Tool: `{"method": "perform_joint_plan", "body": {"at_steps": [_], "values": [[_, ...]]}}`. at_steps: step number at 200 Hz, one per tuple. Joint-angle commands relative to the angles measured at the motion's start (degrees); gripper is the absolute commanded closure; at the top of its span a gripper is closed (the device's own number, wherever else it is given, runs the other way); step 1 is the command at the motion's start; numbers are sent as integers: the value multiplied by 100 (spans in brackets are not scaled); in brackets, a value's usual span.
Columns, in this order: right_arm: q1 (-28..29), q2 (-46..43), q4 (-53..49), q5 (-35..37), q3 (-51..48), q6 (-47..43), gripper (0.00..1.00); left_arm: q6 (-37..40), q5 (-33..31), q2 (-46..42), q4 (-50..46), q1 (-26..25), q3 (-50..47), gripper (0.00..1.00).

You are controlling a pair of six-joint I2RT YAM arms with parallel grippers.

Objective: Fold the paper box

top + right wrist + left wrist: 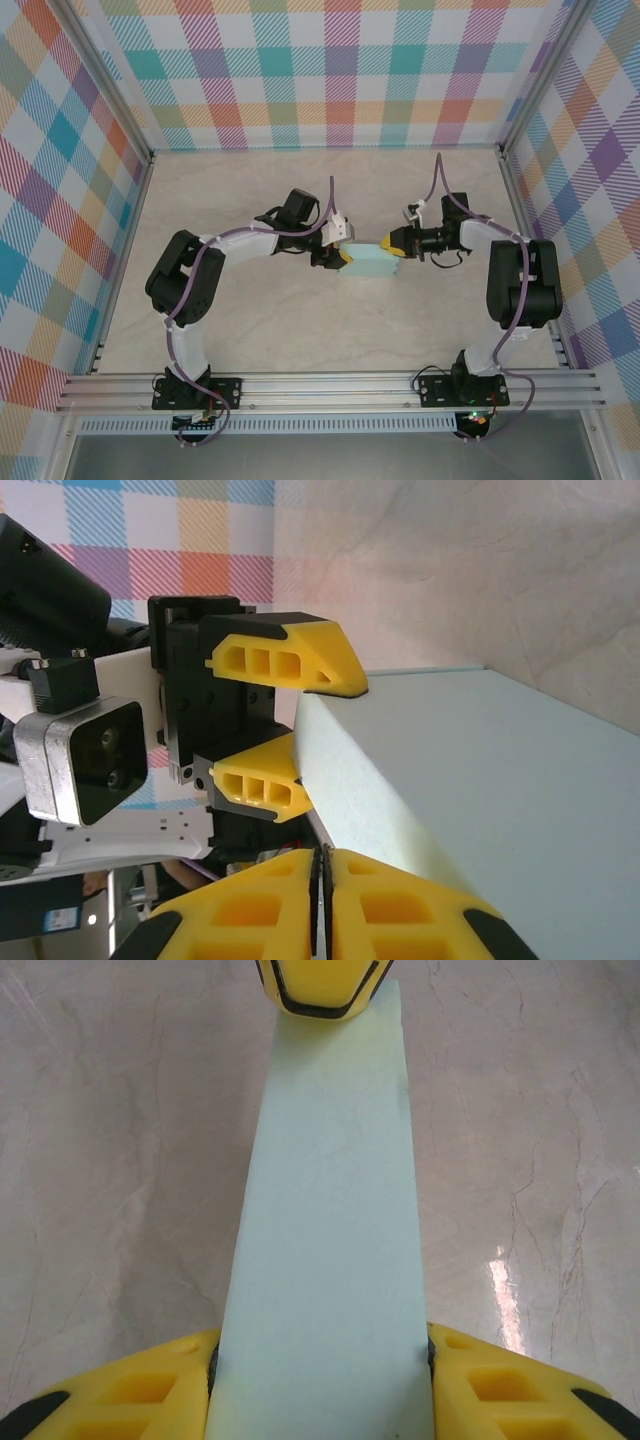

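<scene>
The paper box (367,262) is a pale mint, shallow rectangular box standing on edge on the table between both grippers. My left gripper (345,255) grips its left end, with one yellow finger (150,1390) pressed on each side of the box (325,1210). My right gripper (392,246) meets the box's right end. In the right wrist view its jaws (320,855) are pressed together at the narrow top side of the box (500,780). The left gripper (330,740) clamps the far end there. One right fingertip (320,985) shows at the box's far end.
The marbled beige table (250,200) lies bare around the box. Plaid walls (320,70) and aluminium rails (330,385) enclose it. Both arms bend inward towards the middle, with their bases at the near edge.
</scene>
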Motion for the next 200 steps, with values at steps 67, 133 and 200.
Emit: {"method": "perform_joint_plan", "body": {"at_steps": [67, 133, 200], "values": [[-106, -1984, -307, 5086, 616, 810, 62, 1466, -2855, -1139, 411, -296, -734, 54], [-105, -2419, 15, 5727, 64, 1209, 54, 2176, -4305, -867, 2888, -728, -2091, 6], [-107, -2940, -177, 6718, -74, 1070, 43, 1035, -3994, -1788, 2028, -725, -2144, 0]]}}
